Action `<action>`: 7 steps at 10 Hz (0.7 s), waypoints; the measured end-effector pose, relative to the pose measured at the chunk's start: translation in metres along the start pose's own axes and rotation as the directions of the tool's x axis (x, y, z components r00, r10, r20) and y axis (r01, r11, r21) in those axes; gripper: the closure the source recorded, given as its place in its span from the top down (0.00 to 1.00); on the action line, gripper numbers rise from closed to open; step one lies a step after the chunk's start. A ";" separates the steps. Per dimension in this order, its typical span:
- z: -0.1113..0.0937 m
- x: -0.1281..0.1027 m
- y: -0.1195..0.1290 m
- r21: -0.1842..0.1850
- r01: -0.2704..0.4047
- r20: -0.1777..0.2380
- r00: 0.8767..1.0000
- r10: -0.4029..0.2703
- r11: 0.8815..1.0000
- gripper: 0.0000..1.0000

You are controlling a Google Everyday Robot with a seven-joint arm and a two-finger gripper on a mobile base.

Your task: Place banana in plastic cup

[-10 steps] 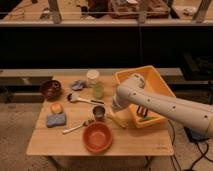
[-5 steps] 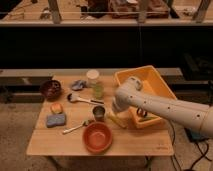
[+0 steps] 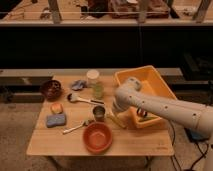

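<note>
The plastic cup (image 3: 94, 83) stands upright at the back middle of the wooden table (image 3: 145, 142), tall and translucent with a greenish lower half. The banana (image 3: 118, 121), slender and pale yellow, lies flat on the table between the short metal cup (image 3: 99, 113) and the yellow bin (image 3: 145, 90). My white arm reaches in from the right and bends down over this spot. Its gripper (image 3: 115, 111) hangs just above the banana's back end, to the right of the metal cup and in front and to the right of the plastic cup.
An orange bowl (image 3: 97, 137) sits at the front. A metal spoon (image 3: 75, 127), a dark-headed brush (image 3: 80, 98), a blue sponge (image 3: 56, 120), a small orange item (image 3: 56, 107), a dark brown bowl (image 3: 51, 89) and a grey-blue cloth (image 3: 78, 84) fill the left half.
The arm's end has shifted slightly down near the metal cup. The banana lies on the table below it.
</note>
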State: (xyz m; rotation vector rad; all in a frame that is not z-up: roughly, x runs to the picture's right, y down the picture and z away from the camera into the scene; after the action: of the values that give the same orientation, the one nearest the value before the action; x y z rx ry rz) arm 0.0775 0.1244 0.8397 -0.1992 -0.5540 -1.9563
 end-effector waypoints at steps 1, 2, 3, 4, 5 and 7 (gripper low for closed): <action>0.001 0.000 0.000 0.005 -0.002 0.002 1.000 0.002 1.000 0.73; 0.003 0.000 0.001 0.008 -0.003 0.004 1.000 0.003 1.000 0.73; 0.004 0.000 0.001 0.011 -0.004 0.006 1.000 0.004 1.000 0.73; 0.005 0.000 0.002 0.013 -0.005 0.006 1.000 0.005 1.000 0.73; 0.008 0.000 0.003 0.017 -0.007 0.009 1.000 0.007 1.000 0.73; 0.011 0.000 0.004 0.022 -0.009 0.012 1.000 0.009 1.000 0.73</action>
State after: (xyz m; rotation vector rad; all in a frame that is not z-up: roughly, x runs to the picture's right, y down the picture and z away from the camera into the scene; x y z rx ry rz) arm 0.0794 0.1277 0.8504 -0.1993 -0.5818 -1.9404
